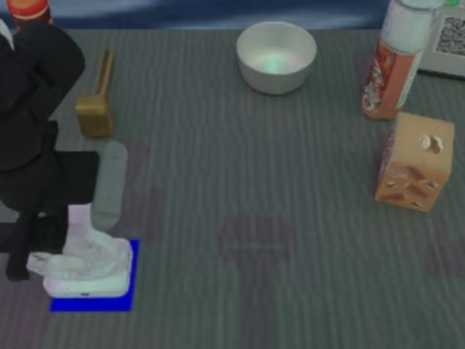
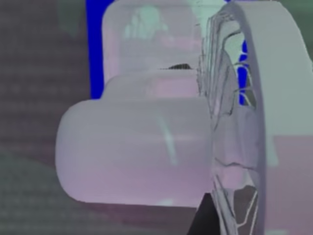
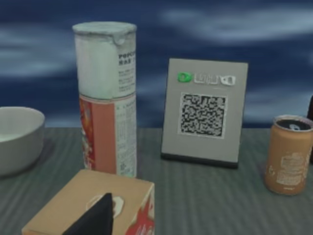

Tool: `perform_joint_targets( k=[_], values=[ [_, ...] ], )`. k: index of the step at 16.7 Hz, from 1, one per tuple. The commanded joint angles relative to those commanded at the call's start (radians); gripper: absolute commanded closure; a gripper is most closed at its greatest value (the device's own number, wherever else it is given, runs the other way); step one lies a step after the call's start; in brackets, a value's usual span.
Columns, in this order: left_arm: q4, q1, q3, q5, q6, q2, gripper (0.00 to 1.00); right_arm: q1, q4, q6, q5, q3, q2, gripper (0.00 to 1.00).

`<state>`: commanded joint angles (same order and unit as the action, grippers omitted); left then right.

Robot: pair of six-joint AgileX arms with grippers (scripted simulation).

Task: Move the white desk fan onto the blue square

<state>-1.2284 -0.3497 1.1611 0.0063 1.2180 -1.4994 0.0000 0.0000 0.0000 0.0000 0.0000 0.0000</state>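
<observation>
White desk fan point(image 1: 91, 265) sits on the blue square point(image 1: 91, 304), base covering most of it, so placement looks done. Left gripper point(image 1: 43, 262) hangs at the fan; fingers hidden, grip cannot be told. Right arm out of view.

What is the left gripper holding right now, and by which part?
Cannot be told. The left gripper is at the white desk fan, which sits on the blue square, but its fingers are hidden. The right arm is out of the top view.

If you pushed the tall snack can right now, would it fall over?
Probably yes. The tall snack can stands upright on a narrow base, so a push near its top would likely tip it. Being round, it might then roll, maybe toward the white bowl.
</observation>
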Motion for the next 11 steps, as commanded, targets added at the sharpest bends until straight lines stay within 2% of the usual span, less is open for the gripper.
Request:
perform_joint_targets(
  k=[5, 11],
  values=[
    [0.0, 0.0, 0.0, 0.0, 0.0, 0.0, 0.02, 0.0, 0.0, 0.0, 0.0, 0.0, 0.0, 0.0],
    [0.0, 0.0, 0.0, 0.0, 0.0, 0.0, 0.0, 0.0, 0.0, 0.0, 0.0, 0.0, 0.0, 0.0]
  ],
)
